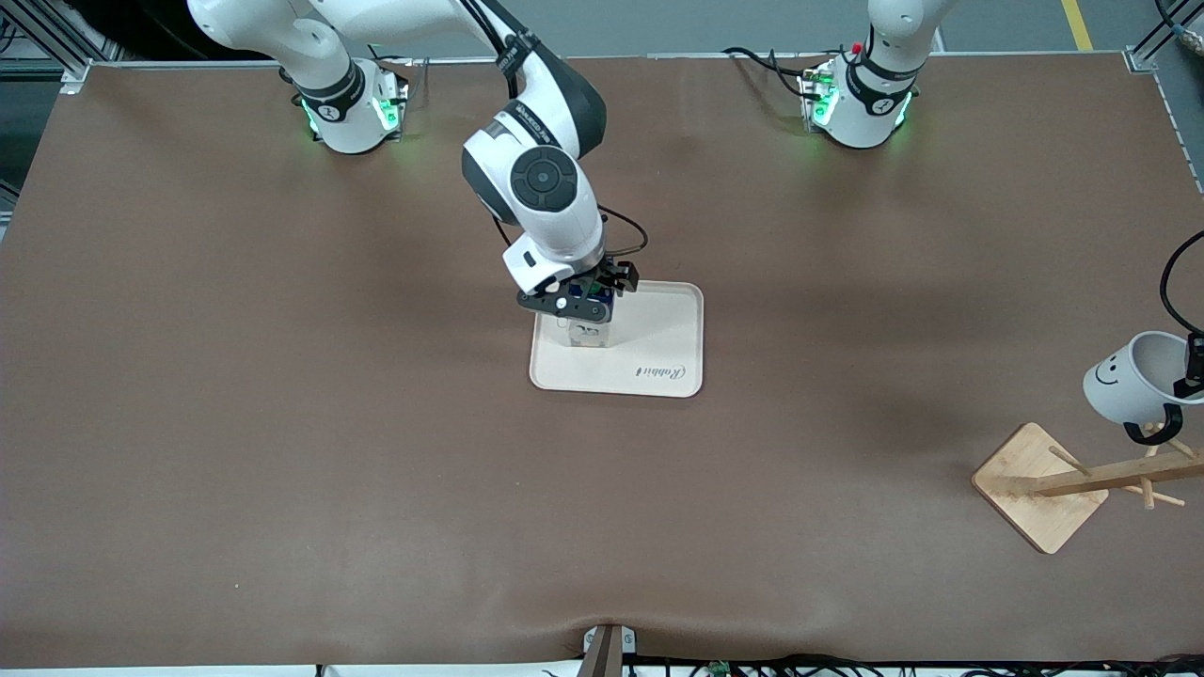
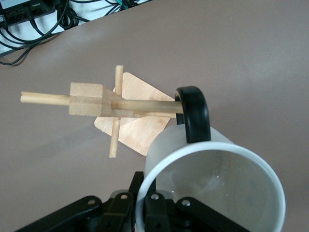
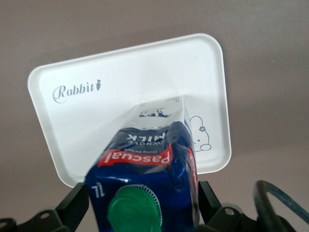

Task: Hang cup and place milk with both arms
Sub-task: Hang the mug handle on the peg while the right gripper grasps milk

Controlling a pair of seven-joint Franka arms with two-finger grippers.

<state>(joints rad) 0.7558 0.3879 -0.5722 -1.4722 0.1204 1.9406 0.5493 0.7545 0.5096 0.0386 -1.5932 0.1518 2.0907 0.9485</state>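
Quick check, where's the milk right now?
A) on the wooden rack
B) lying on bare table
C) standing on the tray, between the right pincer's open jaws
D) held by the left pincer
C: the milk stands on the tray between the open jaws of the right pincer, not gripped yet; the left pincer holds the cup at the rack.

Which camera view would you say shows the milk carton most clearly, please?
The right wrist view: the milk fills it, showing its label and green cap above the tray. The front view shows only a sliver under the right gripper. The left wrist view misses it.
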